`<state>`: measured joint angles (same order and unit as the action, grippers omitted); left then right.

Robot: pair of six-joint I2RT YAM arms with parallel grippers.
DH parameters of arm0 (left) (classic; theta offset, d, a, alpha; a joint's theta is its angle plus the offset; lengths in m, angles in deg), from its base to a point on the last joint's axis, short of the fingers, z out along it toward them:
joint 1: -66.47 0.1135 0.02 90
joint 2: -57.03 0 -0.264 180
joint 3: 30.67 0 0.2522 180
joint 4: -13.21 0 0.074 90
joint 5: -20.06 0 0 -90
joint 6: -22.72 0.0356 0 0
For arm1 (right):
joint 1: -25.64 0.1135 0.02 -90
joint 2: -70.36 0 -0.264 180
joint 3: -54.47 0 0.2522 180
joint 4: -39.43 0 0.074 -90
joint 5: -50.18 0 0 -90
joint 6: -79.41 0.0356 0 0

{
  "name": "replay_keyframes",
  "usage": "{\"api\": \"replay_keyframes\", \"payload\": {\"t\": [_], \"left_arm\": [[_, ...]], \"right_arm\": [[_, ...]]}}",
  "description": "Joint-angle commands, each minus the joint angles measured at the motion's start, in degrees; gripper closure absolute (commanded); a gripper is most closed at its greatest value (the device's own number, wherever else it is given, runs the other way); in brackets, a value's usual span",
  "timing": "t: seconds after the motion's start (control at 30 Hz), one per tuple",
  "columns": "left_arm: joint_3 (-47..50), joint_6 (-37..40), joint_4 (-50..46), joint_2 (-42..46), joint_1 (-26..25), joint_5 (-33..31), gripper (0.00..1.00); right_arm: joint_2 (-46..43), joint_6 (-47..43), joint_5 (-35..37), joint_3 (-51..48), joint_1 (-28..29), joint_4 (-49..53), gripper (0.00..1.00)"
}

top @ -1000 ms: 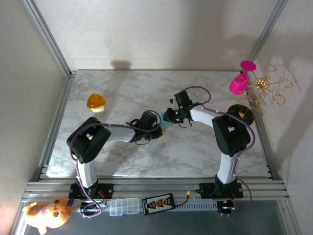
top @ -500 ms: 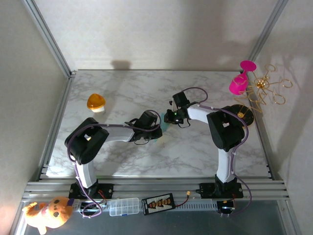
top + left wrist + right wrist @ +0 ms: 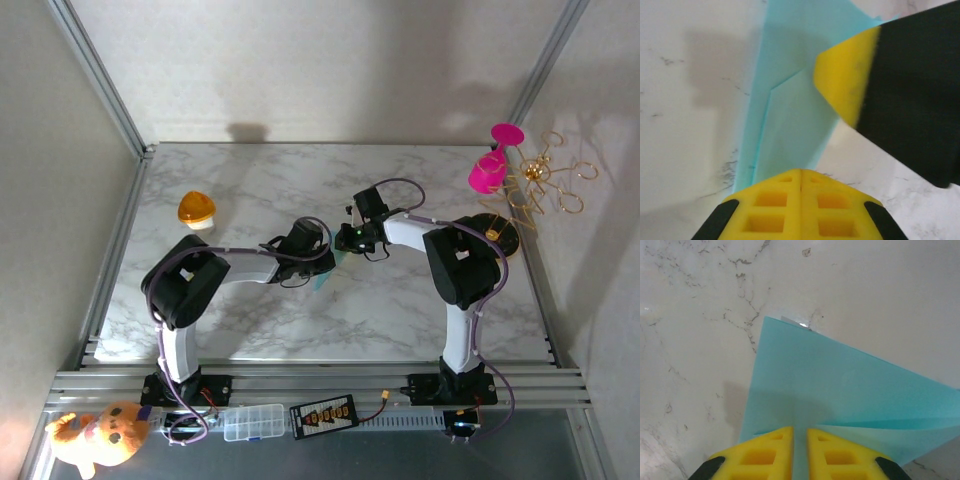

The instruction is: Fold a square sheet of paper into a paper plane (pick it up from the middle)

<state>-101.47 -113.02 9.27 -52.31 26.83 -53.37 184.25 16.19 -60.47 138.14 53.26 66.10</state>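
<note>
Mid-table, paper seemingly nearer than before.

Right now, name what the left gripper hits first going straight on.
The folded square sheet of paper, lying right before the left gripper; the right gripper's finger looks off to one side, depth unclear.

A white, grey-veined marble counter lies beneath the left hand and right hand. Plain pale walls rise beyond and to either side of them, with aluminium posts in the corners. The light is soft and even.
</note>
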Motion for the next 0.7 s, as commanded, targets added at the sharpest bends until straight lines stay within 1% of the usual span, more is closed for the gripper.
{"api": "replay_keyframes", "payload": {"t": [0.0,0.1,0.2,0.5,0.67], "left_arm": [[-1.02,-0.26,-2.75,-1.13,0.44,-2.2,1.0],[-1.24,0.15,-4.26,-1.57,0.44,-2.52,1.0],[-0.82,0.2,-4.75,-1.63,0.44,-2.86,1.0],[-0.47,-0.34,-7.91,-2.1,0.37,-4.36,1.0],[0.45,0.84,-10.14,-2.19,0.3,-4.49,1.0]], "right_arm": [[-2.81,-0.05,-1.53,0.82,-0.45,0.64,0.84],[-4.36,-0.14,-3.22,-0.39,-0.27,-1.1,0.84],[-5.12,0.1,-3.29,-2.66,0.23,-2.42,0.84],[-3.19,-0.27,-3.91,-6.37,0.88,-3.71,0.84],[-1.17,-0.43,-1.94,-5.85,-0.16,-3.28,0.84]]}}
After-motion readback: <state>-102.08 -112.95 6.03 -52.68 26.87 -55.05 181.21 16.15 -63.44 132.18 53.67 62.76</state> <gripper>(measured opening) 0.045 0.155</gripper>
